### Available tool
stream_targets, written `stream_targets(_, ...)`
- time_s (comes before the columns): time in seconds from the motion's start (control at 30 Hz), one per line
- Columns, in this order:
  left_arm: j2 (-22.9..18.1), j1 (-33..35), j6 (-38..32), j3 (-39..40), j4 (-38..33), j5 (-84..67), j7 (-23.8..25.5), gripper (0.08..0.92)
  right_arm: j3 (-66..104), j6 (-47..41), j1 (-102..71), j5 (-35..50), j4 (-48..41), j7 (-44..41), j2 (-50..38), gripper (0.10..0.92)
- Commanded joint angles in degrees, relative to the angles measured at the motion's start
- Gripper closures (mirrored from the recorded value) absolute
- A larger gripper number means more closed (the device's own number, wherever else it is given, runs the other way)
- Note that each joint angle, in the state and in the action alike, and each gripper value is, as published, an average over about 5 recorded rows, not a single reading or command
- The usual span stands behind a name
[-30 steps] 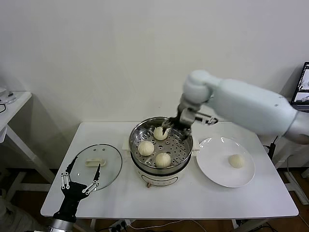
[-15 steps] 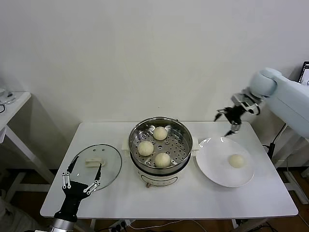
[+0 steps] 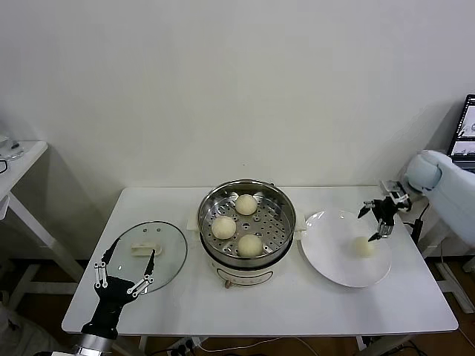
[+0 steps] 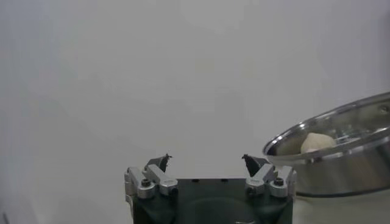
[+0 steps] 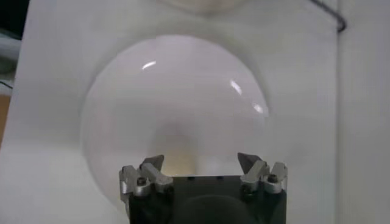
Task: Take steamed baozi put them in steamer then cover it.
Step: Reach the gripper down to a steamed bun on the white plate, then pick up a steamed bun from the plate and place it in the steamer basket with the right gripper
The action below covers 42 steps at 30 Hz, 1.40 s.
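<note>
Three baozi (image 3: 236, 225) are sitting in the steamer (image 3: 247, 222); the right gripper (image 3: 380, 217), jaws open and empty, is hovering over the last baozi (image 3: 362, 246); glass lid (image 3: 145, 254) is lying aside.

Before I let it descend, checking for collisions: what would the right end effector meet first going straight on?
Probably the last baozi on the white plate: the open right end effector points down at it, though its height above is unclear.

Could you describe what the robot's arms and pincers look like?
The right arm has a smooth, rounded, glossy white shell. Both the right pincer and left pincer are black-bodied, with slim two-finger linkages of silver metal dotted with screws. No cables or markings show on the arms.
</note>
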Motion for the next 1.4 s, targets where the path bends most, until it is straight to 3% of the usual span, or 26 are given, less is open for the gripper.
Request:
stream_targets(0.03,-0.02,0.44,-0.18,-0.11,0.07,-0.01,-0.06,0.177,4.62,-0.12,-6.12,-4.45,-5.33,1.39,2.89,0.203)
stream_targets(0.53,-0.03,0.52,-0.34,-0.02,0.43,0.08,-0.11,0.177,5.56,0.5,-6.86,-7.34,-8.29,2.76,5.33,0.209)
stream_targets(0.77,-0.17,0.42,-0.38,-0.16,0.53,0.07,-0.08,0.177,5.07,0.57,-6.66,-8.94,-7.86,2.2,5.23,0.348)
stream_targets(0.97,-0.16,0.26,-0.33,-0.18,0.58,0.06,-0.09,0.177,4.91,0.62,-5.68,-8.89,-7.19,1.63,5.21,0.419)
stream_targets(1.17,0.05,-0.02,-0.19,-0.25,0.69,0.02,-0.09,0.177,-0.59,-0.2,1.9,-4.47,-1.39,-2.22,3.25,0.431)
stream_targets(1.4,-0.06,-0.41,0.01,0.18,0.58,0.05,-0.05,0.177,-15.75,-5.38,19.99,7.8,11.14,-10.72,2.69,0.428)
